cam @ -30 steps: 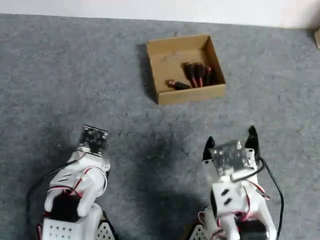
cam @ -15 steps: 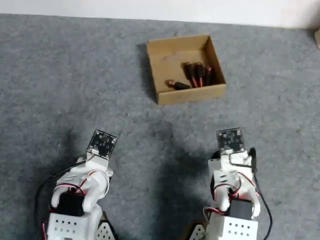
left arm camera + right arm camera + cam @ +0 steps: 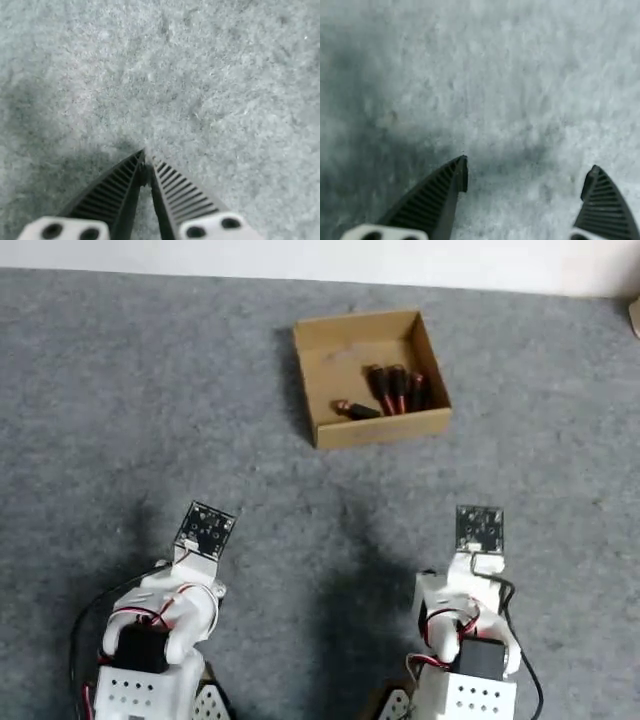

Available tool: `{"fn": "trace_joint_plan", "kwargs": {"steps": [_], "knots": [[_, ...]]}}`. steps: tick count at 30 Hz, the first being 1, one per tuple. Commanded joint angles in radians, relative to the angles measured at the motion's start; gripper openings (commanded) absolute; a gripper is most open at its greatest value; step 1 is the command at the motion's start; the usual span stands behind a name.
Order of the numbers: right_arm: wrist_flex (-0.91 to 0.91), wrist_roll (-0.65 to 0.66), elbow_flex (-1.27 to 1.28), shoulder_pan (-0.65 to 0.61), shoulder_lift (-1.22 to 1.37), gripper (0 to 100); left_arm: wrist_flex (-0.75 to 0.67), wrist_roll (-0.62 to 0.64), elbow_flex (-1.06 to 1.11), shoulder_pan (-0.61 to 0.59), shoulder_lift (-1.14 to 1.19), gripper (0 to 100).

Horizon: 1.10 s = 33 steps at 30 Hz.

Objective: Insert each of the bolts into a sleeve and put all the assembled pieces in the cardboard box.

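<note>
Grey carpet (image 3: 150, 390), cardboard box (image 3: 380, 429) with assembled pieces (image 3: 397, 388) (red-banded), left gripper (image 3: 146, 154) closed, right gripper (image 3: 528, 164) spread.

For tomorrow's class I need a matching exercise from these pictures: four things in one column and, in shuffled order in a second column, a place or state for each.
Column one
1. left black ribbed gripper
2. right black ribbed gripper
3. brown square cardboard box
4. dark red-and-black assembled pieces

Column two
A. lying inside the box
B. open, holding nothing
C. standing on the grey carpet, beyond both arms
D. shut, holding nothing

Pairs: 1-D, 2-B, 3-C, 4-A
</note>
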Motion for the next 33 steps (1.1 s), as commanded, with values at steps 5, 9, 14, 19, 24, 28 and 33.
{"fn": "trace_joint_plan", "kwargs": {"steps": [5, 9, 14, 19, 24, 28, 33], "knots": [[-0.022, -0.083, 0.127, 0.001, -0.004, 32.8, 0.003, 0.132, 0.024, -0.013, -0.001, 1], [-0.033, -0.199, 0.128, -0.001, -0.004, 32.8, 0.003, 0.137, 0.024, -0.013, -0.001, 1], [-0.03, -0.203, 0.128, -0.001, -0.004, 32.8, 0.002, 0.137, 0.024, -0.013, -0.002, 1], [0.01, -0.196, 0.128, 0.007, -0.002, 32.8, 0.009, 0.135, 0.024, -0.013, -0.001, 1], [0.022, -0.196, 0.124, 0.007, -0.004, 32.8, 0.009, 0.133, 0.024, -0.012, -0.001, 1], [0.022, -0.196, 0.124, 0.007, -0.004, 32.8, 0.009, 0.133, 0.024, -0.012, -0.001, 1], [0.022, -0.196, 0.124, 0.007, -0.004, 32.8, 0.009, 0.133, 0.024, -0.012, -0.001, 1]]}}
